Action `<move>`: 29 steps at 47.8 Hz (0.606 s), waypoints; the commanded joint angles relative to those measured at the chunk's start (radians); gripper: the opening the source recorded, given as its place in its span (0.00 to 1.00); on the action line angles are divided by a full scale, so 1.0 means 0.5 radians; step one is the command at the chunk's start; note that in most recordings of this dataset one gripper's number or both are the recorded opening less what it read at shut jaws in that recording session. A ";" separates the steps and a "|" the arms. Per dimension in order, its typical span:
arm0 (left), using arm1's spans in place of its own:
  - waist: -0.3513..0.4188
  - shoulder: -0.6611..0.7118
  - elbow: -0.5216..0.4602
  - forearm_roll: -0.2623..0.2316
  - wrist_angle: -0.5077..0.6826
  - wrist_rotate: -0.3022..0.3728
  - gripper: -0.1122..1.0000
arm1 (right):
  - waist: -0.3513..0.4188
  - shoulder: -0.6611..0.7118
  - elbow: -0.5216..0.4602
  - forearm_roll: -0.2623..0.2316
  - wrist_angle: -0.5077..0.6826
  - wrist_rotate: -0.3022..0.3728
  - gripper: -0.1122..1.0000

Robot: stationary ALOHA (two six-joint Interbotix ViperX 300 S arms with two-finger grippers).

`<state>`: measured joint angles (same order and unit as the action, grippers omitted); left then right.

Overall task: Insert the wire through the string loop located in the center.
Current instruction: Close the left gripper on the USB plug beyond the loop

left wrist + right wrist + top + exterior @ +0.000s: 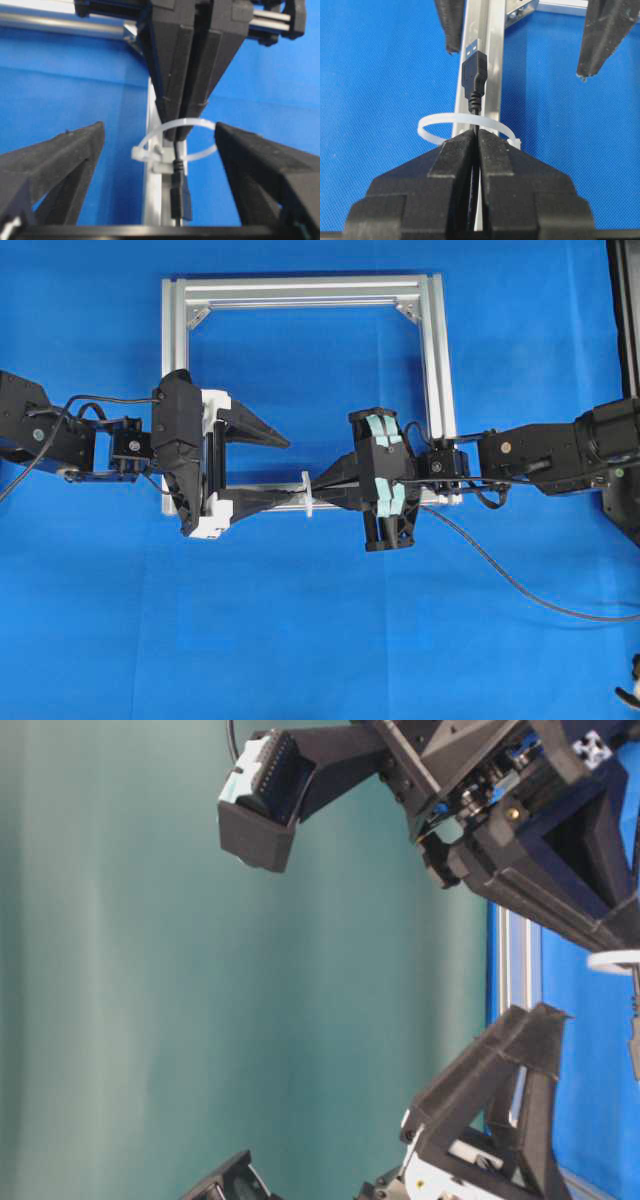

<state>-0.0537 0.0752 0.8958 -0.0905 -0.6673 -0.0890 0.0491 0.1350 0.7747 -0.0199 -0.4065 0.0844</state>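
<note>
Overhead view: a square frame of silvery aluminium rails [430, 360] lies on the blue tabletop [300, 640]. On the frame's near rail stands the small white plastic string loop [307, 494]. The left hand [290, 468] has its black fingers spread wide, one over the frame's inside, one along the near rail, its tip just beside the loop. The right hand [322, 486] is pinched tight on the thin black wire [520, 595], which trails away from the frame across the tabletop.

Left wrist view: the wire's dark plug [179, 195] hangs through the loop [200, 125] above the rail, gripped only by the right hand's fingers [172, 75].

Right wrist view: the plug [474, 75] sticks out past the loop [440, 120] over the rail [492, 60].
</note>
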 commanded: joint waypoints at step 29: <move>-0.043 0.120 -0.080 0.003 0.126 -0.015 0.92 | 0.003 -0.028 -0.031 -0.006 -0.025 -0.009 0.08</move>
<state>-0.0690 0.1319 0.8728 -0.0905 -0.6013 -0.0936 0.0506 0.1335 0.7747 -0.0215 -0.4065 0.0813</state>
